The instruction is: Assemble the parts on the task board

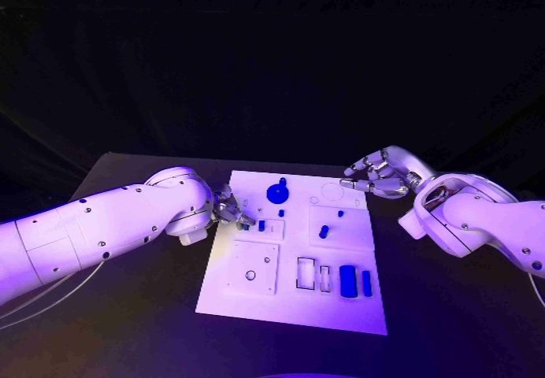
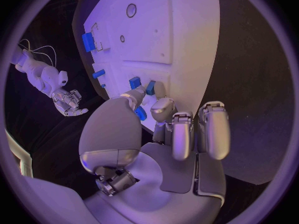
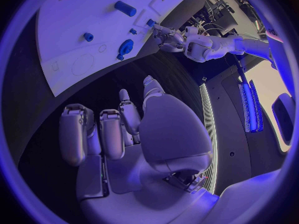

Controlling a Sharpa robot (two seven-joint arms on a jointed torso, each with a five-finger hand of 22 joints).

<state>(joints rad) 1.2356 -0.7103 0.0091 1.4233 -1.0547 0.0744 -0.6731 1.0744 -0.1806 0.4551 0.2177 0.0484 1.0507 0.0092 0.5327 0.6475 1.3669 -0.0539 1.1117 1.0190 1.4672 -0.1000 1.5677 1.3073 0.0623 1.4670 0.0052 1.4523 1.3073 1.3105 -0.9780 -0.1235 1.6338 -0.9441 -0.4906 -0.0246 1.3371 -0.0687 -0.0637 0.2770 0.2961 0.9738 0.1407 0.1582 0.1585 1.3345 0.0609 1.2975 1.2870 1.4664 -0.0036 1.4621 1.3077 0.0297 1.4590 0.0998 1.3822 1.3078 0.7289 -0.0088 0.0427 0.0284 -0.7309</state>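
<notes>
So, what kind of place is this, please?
Probably a robot lab or test bench: a white task board with blue parts on a black table, and dark curtains behind.

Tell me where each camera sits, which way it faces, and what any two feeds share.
Head view: on the robot's head, looking down at the task board between both arms.
Left wrist view: behind the left hand, facing the board; fingers at a small blue part.
Right wrist view: behind the right hand, over dark table beside the board; holds nothing.
Shared: all three show the board; each wrist view shows the other hand.
</notes>
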